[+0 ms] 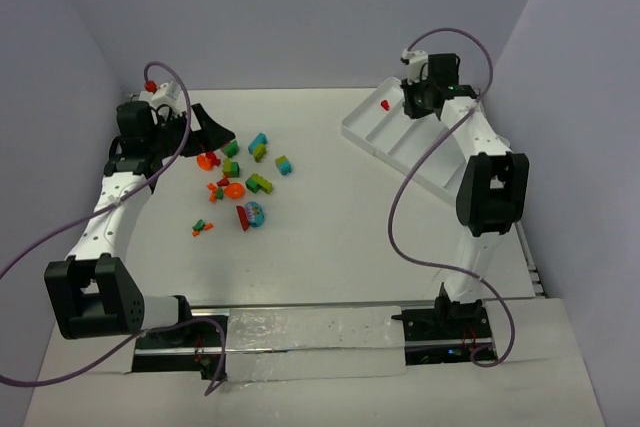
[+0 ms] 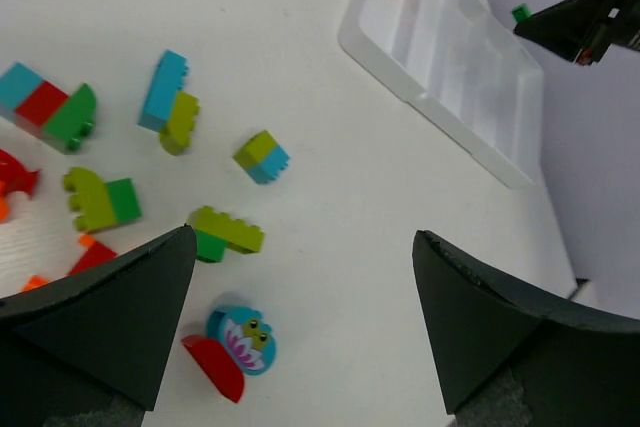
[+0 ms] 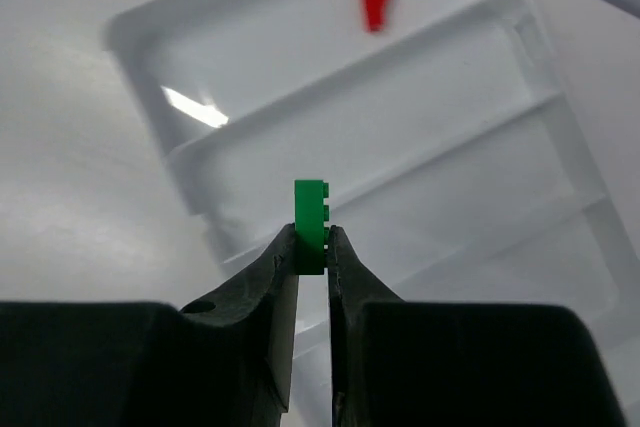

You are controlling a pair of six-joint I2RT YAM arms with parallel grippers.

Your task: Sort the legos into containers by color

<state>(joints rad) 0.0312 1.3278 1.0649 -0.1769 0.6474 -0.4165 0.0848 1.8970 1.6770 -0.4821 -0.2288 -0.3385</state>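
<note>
Several legos (image 1: 245, 172) in red, orange, green, yellow-green and cyan lie scattered left of the middle. My left gripper (image 2: 304, 235) hangs open above them, nothing between its fingers; a cyan frog piece on a red brick (image 2: 240, 340) lies below its left finger. The white tray (image 1: 352, 132) of containers stands at the back right. One red lego (image 3: 376, 2) lies in its end compartment. My right gripper (image 3: 312, 237) is shut on a small green lego (image 3: 310, 207), held upright above the tray, over the compartment next to the red one.
Grey walls close in the table at the back and on both sides. Purple cables loop off both arms. A green and yellow-green pair (image 2: 225, 233) and a cyan and yellow-green block (image 2: 262, 156) lie between the pile and the tray (image 2: 420, 102).
</note>
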